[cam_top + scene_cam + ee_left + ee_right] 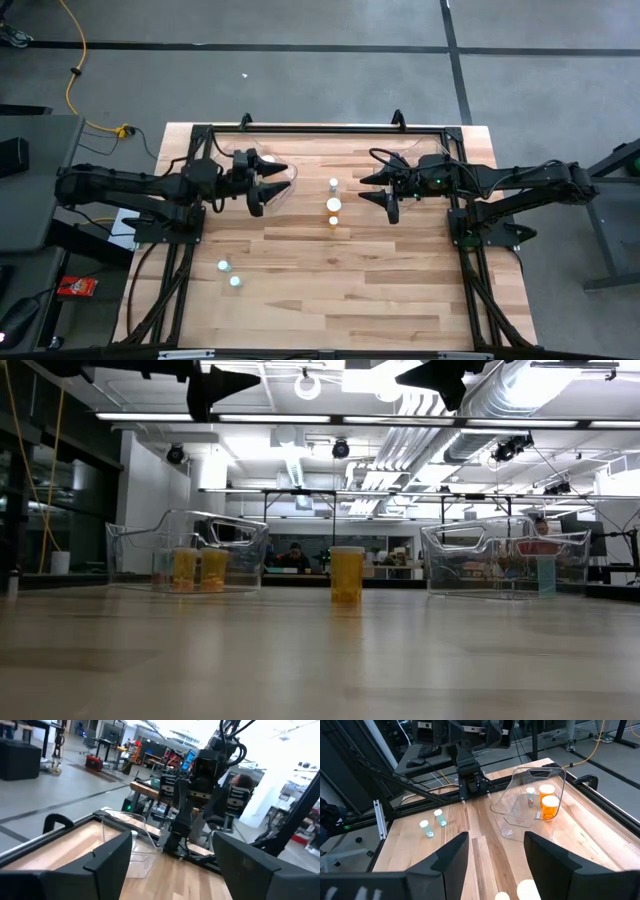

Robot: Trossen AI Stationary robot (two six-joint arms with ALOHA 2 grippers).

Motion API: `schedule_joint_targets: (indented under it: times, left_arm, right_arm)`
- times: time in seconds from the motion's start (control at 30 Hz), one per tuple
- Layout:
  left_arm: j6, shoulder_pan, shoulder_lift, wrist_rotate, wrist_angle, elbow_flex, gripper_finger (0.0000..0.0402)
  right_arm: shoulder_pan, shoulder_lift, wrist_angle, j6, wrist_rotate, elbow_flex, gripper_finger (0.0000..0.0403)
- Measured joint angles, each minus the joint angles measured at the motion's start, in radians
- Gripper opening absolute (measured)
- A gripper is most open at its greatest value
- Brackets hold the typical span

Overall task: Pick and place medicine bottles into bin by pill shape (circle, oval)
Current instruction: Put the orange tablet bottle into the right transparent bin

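Three bottles (333,204) mid-table — two pale bottles (229,273) near the front.

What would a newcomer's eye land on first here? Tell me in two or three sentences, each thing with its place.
First, the two dark arms reaching in from either side, the left gripper and right gripper both open and held above the table. Between them, orange bottles stand in a short row at the table's middle. A clear bin by the left arm already holds a few bottles, and two small pale bottles stand apart on the left arm's side.
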Motion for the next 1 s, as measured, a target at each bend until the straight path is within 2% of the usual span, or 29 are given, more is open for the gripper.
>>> schedule_joint_targets:
  times: [0.3, 0.53, 0.9, 1.0]
  left_arm:
    - [0.036, 0.000, 0.000, 0.000, -0.002, 0.000, 0.0268]
    - [0.052, 0.000, 0.000, 0.001, -0.002, 0.000, 0.0268]
    - [0.054, 0.001, 0.000, 0.002, -0.007, 0.000, 0.0268]
    - [0.054, 0.001, 0.000, 0.002, -0.009, 0.000, 0.0268]
  right_arm:
    - [0.000, 0.000, 0.000, 0.001, 0.000, 0.000, 0.0185]
    - [0.000, 0.011, -0.001, 0.109, 0.000, 0.000, 0.0185]
    - [0.000, 0.070, 0.014, 0.108, -0.003, 0.001, 0.0185]
    - [0.003, 0.121, 0.028, 0.132, -0.007, 0.004, 0.0185]
